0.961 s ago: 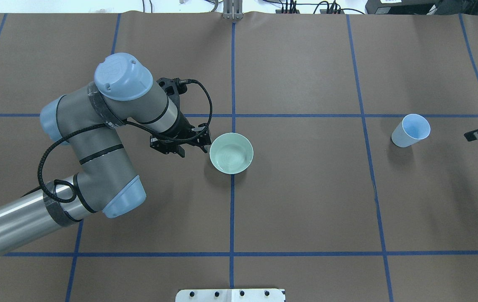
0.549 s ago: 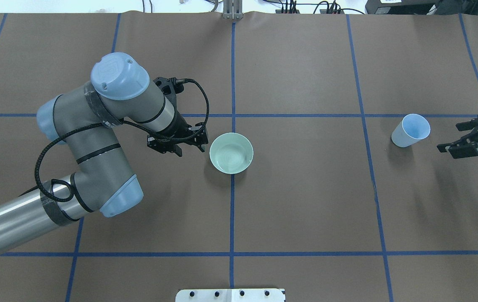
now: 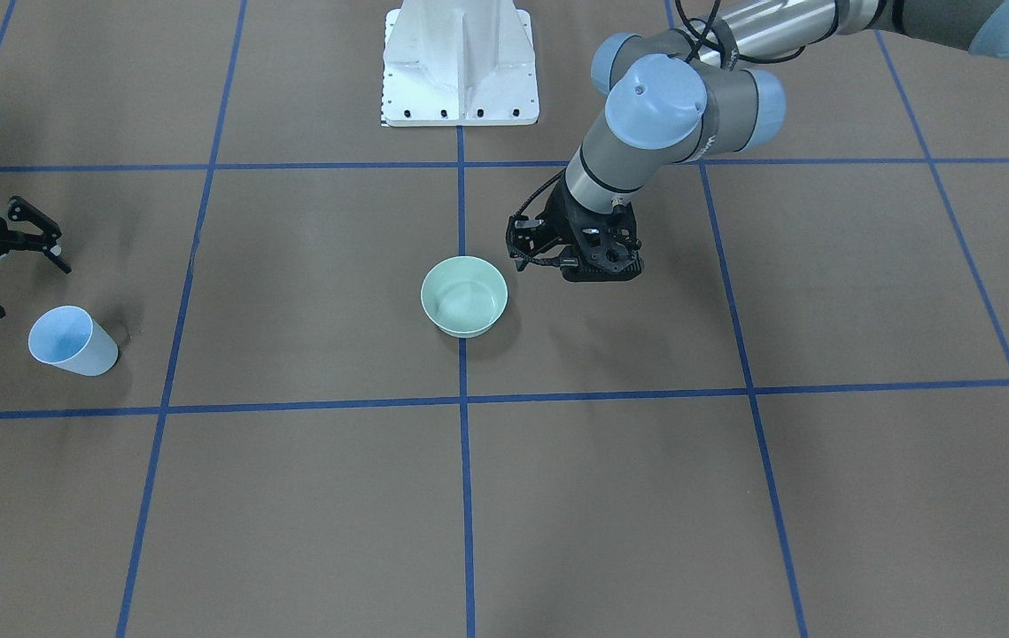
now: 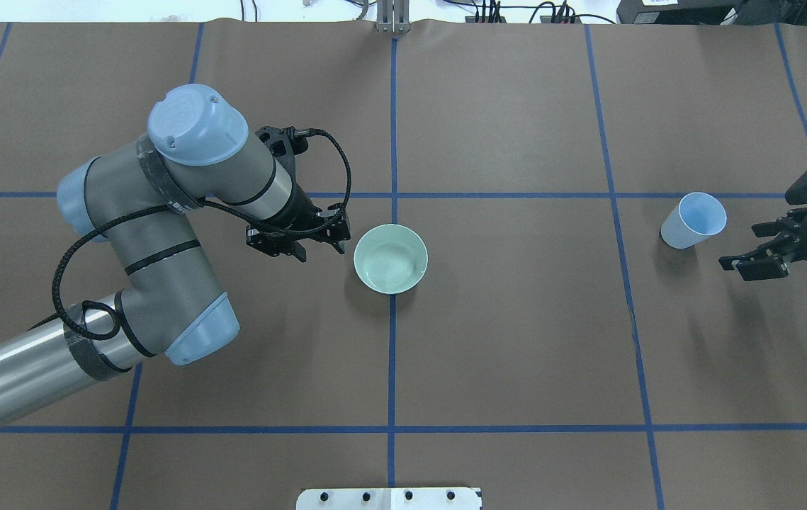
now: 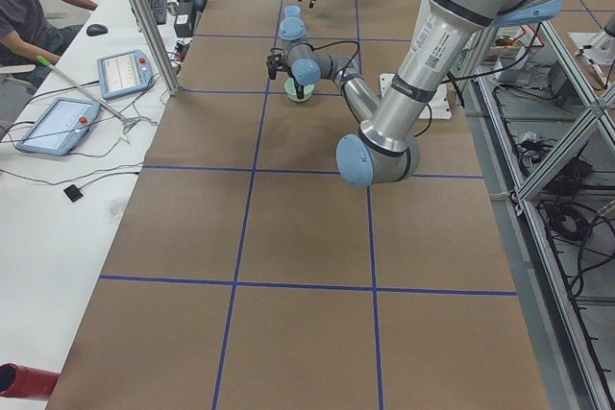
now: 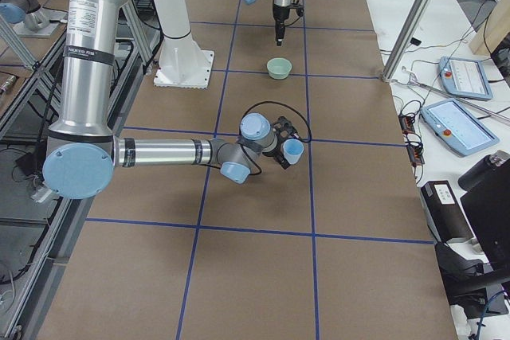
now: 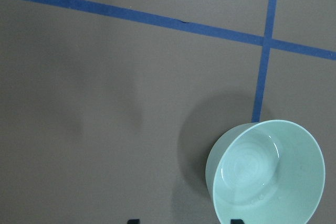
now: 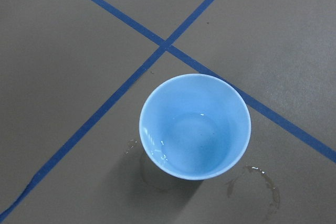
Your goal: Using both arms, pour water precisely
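A pale green bowl (image 4: 390,258) stands upright at the table's centre, also in the front view (image 3: 464,296) and the left wrist view (image 7: 265,171). My left gripper (image 4: 319,250) is open and empty, just left of the bowl and not touching it. A light blue cup (image 4: 693,219) stands upright at the right, also in the front view (image 3: 72,340). In the right wrist view the cup (image 8: 194,126) holds water (image 8: 157,150), which shows as pale glints. My right gripper (image 4: 747,248) is open and empty, a short way right of the cup.
Brown paper with a blue tape grid (image 4: 393,354) covers the table. The white pedestal (image 3: 460,62) stands at the robot's edge. Ring stains (image 8: 262,187) lie by the cup. An operator (image 5: 29,7) and tablets (image 5: 120,72) are beside the far edge.
My right gripper has come in from the right edge towards the cup. My left gripper has barely moved.
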{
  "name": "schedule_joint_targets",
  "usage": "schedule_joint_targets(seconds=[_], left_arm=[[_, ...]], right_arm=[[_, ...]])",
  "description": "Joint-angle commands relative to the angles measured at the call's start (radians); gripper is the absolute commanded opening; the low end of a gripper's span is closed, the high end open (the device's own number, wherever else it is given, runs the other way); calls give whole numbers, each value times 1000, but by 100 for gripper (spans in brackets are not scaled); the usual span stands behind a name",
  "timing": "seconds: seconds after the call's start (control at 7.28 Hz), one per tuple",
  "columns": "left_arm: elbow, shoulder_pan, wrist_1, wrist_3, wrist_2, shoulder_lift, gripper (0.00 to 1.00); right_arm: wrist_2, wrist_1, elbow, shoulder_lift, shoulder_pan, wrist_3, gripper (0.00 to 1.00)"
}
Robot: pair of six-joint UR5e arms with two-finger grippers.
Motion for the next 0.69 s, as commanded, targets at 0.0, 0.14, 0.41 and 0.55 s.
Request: schedule_joint_targets(seconds=[0.0, 0.14, 0.41, 0.55], left_arm=[[-5, 0, 0, -1, 1, 12, 66], [-7, 0, 0, 1, 1, 19, 66], [-7, 0, 0, 1, 1, 21, 66], [-7, 0, 0, 1, 1, 21, 66]], right_arm=[[-48, 1, -28, 19, -30, 23, 99], [-53, 2, -56, 43, -34, 30, 99], [-79, 4, -73, 60, -51, 78, 99], [-100, 5, -73, 60, -62, 87, 99]])
